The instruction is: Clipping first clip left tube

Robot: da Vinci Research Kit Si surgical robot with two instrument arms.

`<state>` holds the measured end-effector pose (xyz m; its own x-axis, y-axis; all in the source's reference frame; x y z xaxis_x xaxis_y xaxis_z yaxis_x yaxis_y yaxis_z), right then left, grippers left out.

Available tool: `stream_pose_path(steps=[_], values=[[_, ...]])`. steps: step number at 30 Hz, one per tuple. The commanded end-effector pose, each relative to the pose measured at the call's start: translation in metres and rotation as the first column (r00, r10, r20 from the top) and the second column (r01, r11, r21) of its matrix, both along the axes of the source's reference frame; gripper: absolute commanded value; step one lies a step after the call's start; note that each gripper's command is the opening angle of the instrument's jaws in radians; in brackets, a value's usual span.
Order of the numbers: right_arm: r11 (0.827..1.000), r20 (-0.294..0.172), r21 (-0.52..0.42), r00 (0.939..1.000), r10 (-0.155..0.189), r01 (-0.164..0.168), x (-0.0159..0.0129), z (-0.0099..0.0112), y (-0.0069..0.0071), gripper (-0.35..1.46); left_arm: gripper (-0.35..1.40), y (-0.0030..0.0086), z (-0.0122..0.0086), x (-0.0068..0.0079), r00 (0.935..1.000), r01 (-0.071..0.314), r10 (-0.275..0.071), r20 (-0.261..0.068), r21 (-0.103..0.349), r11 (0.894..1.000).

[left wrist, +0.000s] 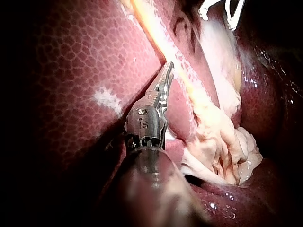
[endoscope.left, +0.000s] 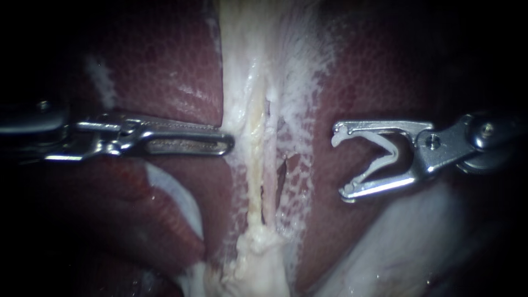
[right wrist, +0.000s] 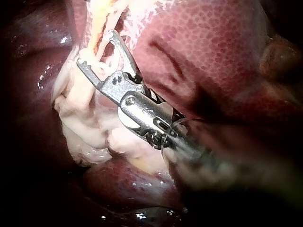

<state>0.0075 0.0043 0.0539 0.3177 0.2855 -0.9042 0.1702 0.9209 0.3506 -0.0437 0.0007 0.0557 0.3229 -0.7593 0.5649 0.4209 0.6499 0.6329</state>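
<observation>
Two thin tubes run down the pale band between the liver lobes: a yellowish left tube (endoscope.left: 253, 165) and a pinker right tube (endoscope.left: 269, 184). My left instrument (endoscope.left: 223, 144) comes in level, jaws shut, its tip resting against the white tissue just left of the left tube. The left wrist view shows the same jaws (left wrist: 168, 70) lying beside the yellow tube (left wrist: 156, 33). My right instrument (endoscope.left: 341, 164) stands apart to the right of the tubes. Its jaws are spread wide, carrying an open white clip (endoscope.left: 382, 154). In the right wrist view those jaws (right wrist: 96, 47) hover over the tubes (right wrist: 102, 19).
Dark red liver (endoscope.left: 165, 71) lies on both sides of the band. A lump of white fatty tissue (endoscope.left: 258, 264) sits at the tubes' lower end. A slit (endoscope.left: 281, 176) opens right of the right tube. Pale smooth tissue (endoscope.left: 396, 242) lies under the right instrument.
</observation>
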Motion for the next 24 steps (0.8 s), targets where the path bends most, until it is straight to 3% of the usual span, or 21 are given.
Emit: stream_pose_path(steps=[1,6,14,24], values=[[1.000,0.000,0.000,1.0000,0.000,0.000,0.0000,0.0000,0.0000,0.59,-0.35,0.0000,-0.0001,0.0000,1.0000,0.000,0.000,0.000,0.000,1.000],[1.000,0.000,-0.001,1.0000,0.000,0.000,0.0000,0.0000,-0.0001,0.60,-0.35,0.0000,-0.0005,0.0002,1.0000,0.000,0.000,0.001,0.002,1.000],[1.000,-0.001,-0.001,1.0000,-0.002,0.002,0.0001,0.0002,-0.0002,0.60,-0.35,0.0003,-0.0036,0.0015,1.0000,-0.005,0.005,0.009,0.014,1.000],[1.000,0.006,-0.003,0.9999,-0.015,0.015,0.0006,0.0006,-0.0007,0.60,-0.35,0.0011,-0.0062,0.0031,1.0000,0.004,-0.004,0.003,-0.009,1.000]])
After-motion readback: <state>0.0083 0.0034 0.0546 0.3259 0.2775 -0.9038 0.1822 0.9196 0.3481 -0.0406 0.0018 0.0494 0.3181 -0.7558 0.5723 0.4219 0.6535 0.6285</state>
